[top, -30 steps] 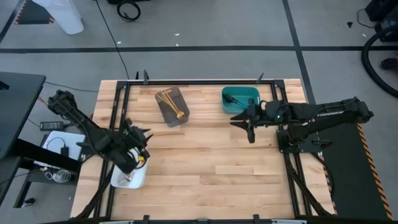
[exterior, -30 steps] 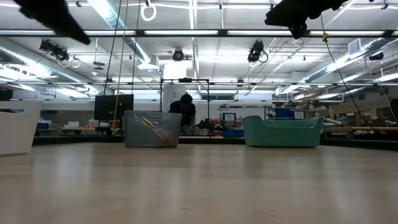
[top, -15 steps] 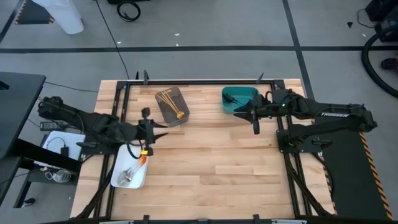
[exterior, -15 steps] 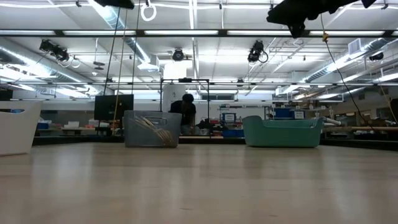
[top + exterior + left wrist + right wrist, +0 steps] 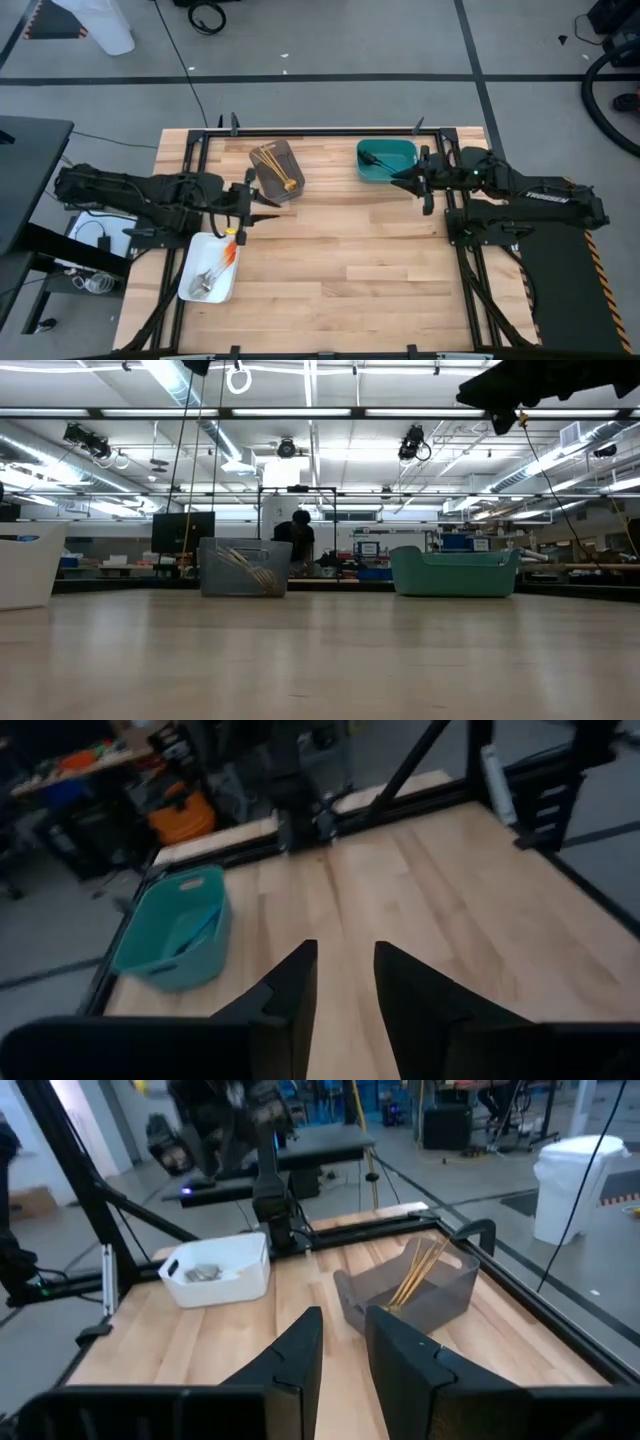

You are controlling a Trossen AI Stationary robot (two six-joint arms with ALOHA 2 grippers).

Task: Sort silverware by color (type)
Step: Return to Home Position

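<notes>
The slim gold forks (image 5: 270, 160) lie in the grey plastic tray (image 5: 292, 160), just beside the left claw (image 5: 262, 203), whose fingers are a little apart and hold nothing. The right claw (image 5: 408, 185), also a little apart and empty, hangs by the teal tub (image 5: 410, 148) holding a blue-handled fork (image 5: 375, 158). An orange-handled fork (image 5: 230, 255) lies in the white tray (image 5: 186, 290) on the wooden table (image 5: 340, 260). A far-off person (image 5: 300, 538) is hard to see.

Overhead straight down, low view level across table (image 5: 320, 660), both sharing teal tray (image 5: 455, 575), wrist views facing inward.
</notes>
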